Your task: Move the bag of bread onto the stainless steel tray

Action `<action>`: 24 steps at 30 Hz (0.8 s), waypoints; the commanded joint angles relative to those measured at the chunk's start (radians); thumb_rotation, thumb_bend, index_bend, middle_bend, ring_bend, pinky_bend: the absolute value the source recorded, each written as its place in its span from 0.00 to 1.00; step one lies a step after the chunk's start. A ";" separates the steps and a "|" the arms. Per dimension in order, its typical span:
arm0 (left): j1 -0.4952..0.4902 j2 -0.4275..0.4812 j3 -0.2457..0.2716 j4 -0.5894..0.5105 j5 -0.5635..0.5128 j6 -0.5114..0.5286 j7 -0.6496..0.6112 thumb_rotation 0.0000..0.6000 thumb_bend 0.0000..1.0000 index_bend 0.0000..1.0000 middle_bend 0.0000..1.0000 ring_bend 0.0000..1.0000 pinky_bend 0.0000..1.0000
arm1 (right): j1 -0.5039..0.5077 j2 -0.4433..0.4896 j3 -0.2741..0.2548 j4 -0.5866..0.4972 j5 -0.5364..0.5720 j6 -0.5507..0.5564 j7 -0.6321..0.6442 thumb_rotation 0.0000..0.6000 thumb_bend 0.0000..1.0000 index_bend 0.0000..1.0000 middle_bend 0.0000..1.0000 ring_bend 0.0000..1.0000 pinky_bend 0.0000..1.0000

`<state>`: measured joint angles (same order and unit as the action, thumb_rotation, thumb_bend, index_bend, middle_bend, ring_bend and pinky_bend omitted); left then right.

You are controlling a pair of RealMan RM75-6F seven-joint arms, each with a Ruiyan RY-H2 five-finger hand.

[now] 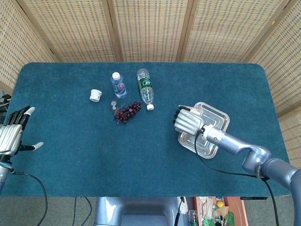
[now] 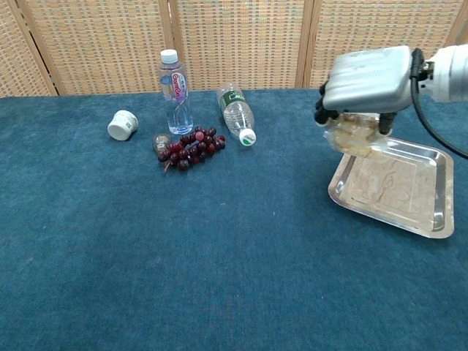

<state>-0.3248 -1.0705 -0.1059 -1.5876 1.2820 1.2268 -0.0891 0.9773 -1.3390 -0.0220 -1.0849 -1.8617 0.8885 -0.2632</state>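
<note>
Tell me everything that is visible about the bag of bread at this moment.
The bag of bread is a small clear plastic pouch with pale, tan pieces inside. The right hand grips it from above, covering its top, so only the lower part shows. It hangs in the air over the far-left corner of the stainless steel tray, not resting on it.

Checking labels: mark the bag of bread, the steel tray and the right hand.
bag of bread (image 2: pixel 356 140), chest view, clear plastic below the hand.
stainless steel tray (image 2: pixel 391 186), chest view, bare tray floor.
right hand (image 2: pixel 365 80), chest view, back of the hand.
</note>
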 commanded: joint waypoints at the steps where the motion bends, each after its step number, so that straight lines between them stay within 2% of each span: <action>1: -0.001 -0.005 0.002 0.000 0.002 -0.004 0.011 1.00 0.00 0.00 0.00 0.00 0.00 | -0.053 -0.004 -0.049 0.044 0.032 -0.030 0.007 1.00 0.15 0.53 0.54 0.46 0.53; 2: -0.001 -0.007 0.001 -0.003 0.002 -0.004 0.017 1.00 0.00 0.00 0.00 0.00 0.00 | -0.062 -0.009 -0.045 0.046 0.051 -0.041 -0.006 1.00 0.14 0.50 0.51 0.45 0.52; 3: -0.001 -0.008 0.001 -0.005 0.002 -0.004 0.020 1.00 0.00 0.00 0.00 0.00 0.00 | -0.069 -0.012 -0.040 0.044 0.070 -0.053 -0.021 1.00 0.10 0.40 0.41 0.40 0.48; 4: 0.000 -0.009 0.001 -0.006 0.002 -0.003 0.023 1.00 0.00 0.00 0.00 0.00 0.00 | -0.074 -0.013 -0.036 0.041 0.084 -0.063 -0.033 1.00 0.05 0.25 0.28 0.30 0.40; 6: -0.001 -0.010 0.000 -0.015 0.007 0.000 0.032 1.00 0.00 0.00 0.00 0.00 0.00 | -0.089 -0.012 -0.014 0.022 0.143 -0.101 -0.081 1.00 0.00 0.05 0.07 0.11 0.24; 7: -0.001 -0.010 -0.001 -0.020 0.007 0.001 0.038 1.00 0.00 0.00 0.00 0.00 0.00 | -0.097 -0.011 0.000 0.004 0.177 -0.116 -0.103 1.00 0.00 0.00 0.01 0.03 0.16; 10: -0.004 -0.009 -0.005 -0.045 0.005 0.004 0.064 1.00 0.00 0.00 0.00 0.00 0.00 | -0.116 -0.004 0.032 -0.038 0.240 -0.120 -0.163 1.00 0.00 0.00 0.00 0.00 0.04; 17: -0.002 -0.005 -0.009 -0.061 -0.003 0.002 0.078 1.00 0.00 0.00 0.00 0.00 0.00 | -0.162 0.065 0.080 -0.171 0.311 -0.041 -0.272 1.00 0.00 0.00 0.00 0.00 0.02; 19: 0.001 -0.003 -0.008 -0.061 0.004 0.004 0.071 1.00 0.00 0.00 0.00 0.00 0.00 | -0.209 0.113 0.105 -0.261 0.330 0.057 -0.270 1.00 0.00 0.00 0.00 0.00 0.01; 21: 0.014 0.001 0.000 -0.067 0.023 0.024 0.061 1.00 0.00 0.00 0.00 0.00 0.00 | -0.320 0.167 0.120 -0.386 0.355 0.239 -0.237 1.00 0.00 0.00 0.00 0.00 0.00; 24: 0.031 0.002 0.007 -0.066 0.042 0.052 0.056 1.00 0.00 0.00 0.00 0.00 0.00 | -0.421 0.176 0.107 -0.436 0.361 0.384 -0.261 1.00 0.00 0.00 0.00 0.00 0.00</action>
<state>-0.3031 -1.0698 -0.1037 -1.6532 1.3162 1.2657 -0.0295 0.7108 -1.2245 0.0711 -1.3862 -1.5327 1.0528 -0.5146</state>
